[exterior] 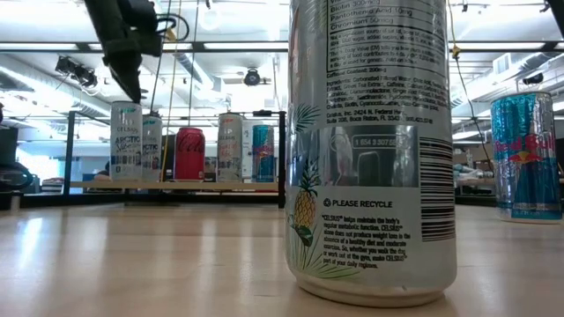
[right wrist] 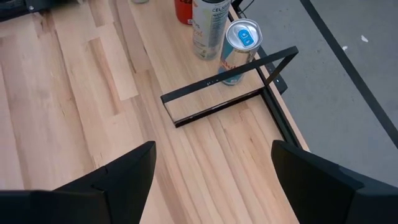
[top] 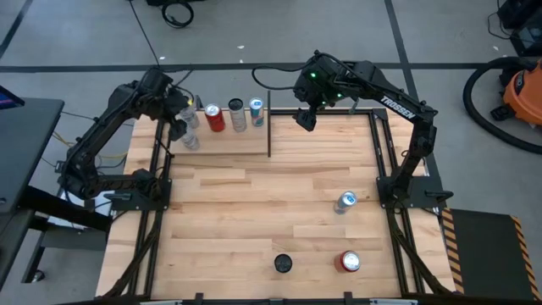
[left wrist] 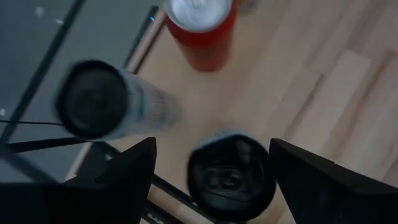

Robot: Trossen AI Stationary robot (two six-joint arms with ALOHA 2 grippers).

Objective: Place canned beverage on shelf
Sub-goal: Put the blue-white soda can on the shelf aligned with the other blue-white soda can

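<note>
The left gripper (top: 183,119), fingers spread, hangs over two pale cans (top: 188,137) at the shelf (top: 229,142) end; a red can (top: 214,118) stands just beside it. The right gripper (top: 306,118), also spread, holds nothing, with a blue can (right wrist: 238,43) ahead on the shelf and a black frame at its end.

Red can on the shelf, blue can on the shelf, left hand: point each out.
Red can (top: 214,118), high view, on its side wall.
Blue can (right wrist: 239,38), right wrist view, on its lid.
Left hand (left wrist: 211,163), left wrist view, midway between its fingertips.

Orange shop vacuum (top: 515,85), perhaps.
</note>
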